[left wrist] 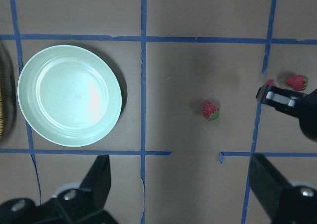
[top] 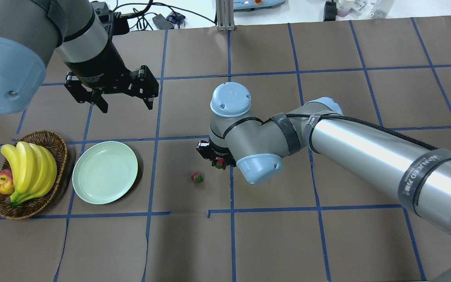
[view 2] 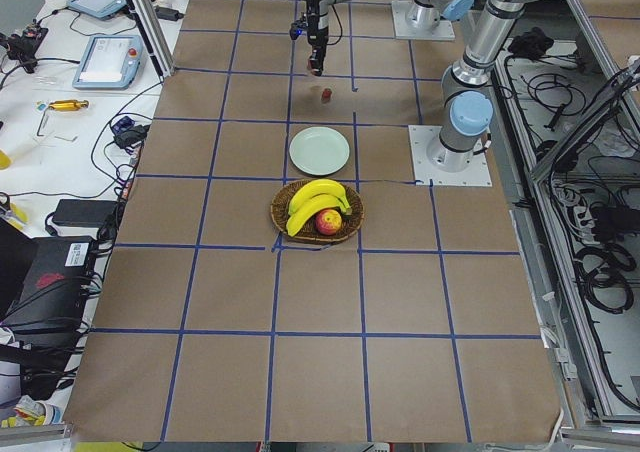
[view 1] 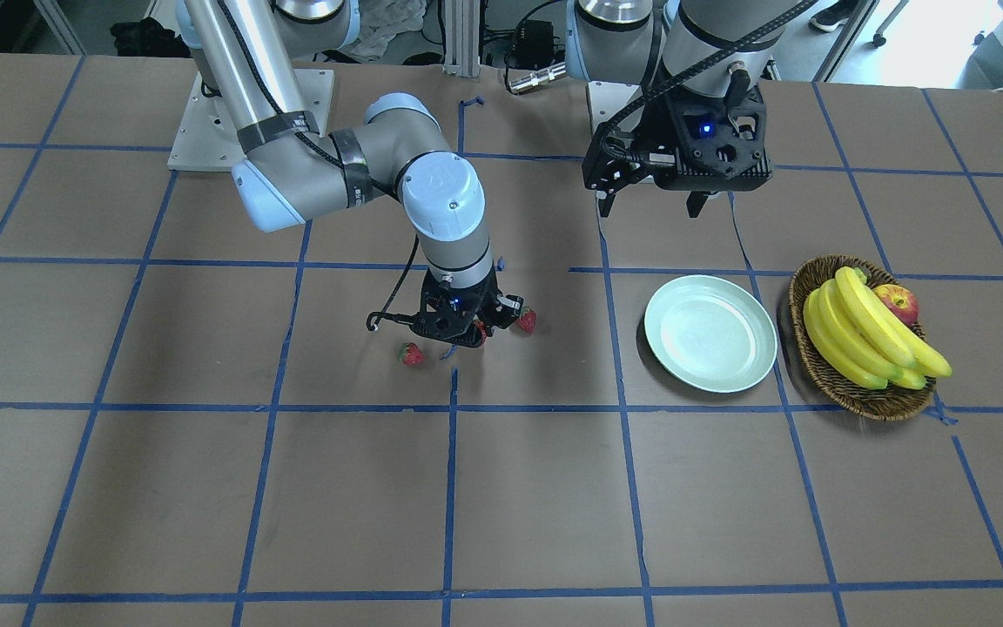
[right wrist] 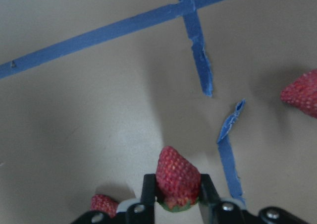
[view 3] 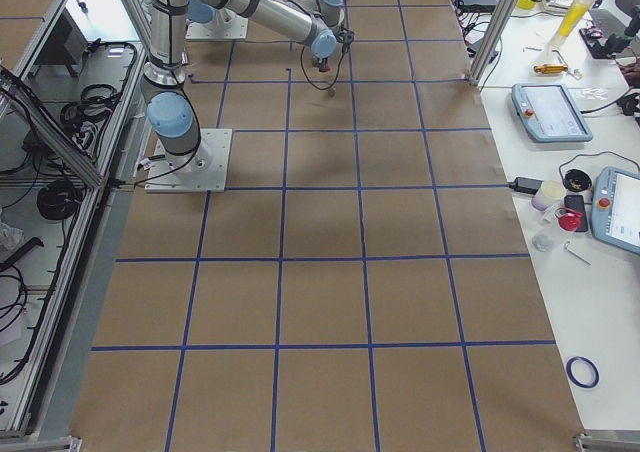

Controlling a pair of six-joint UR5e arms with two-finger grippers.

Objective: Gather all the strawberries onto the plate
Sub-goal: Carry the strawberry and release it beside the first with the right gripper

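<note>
Bumpy red strawberry [right wrist: 176, 170] sits pinched in the right tool [right wrist: 178, 187]. Left tool [top: 127, 105] hangs, jaws apart, near the smooth round plate [top: 105, 172].

Right pincer [right wrist: 177, 189] clamps a strawberry [right wrist: 176, 170], seemingly low; left pincer [top: 127, 105] hangs high, spread.
</note>
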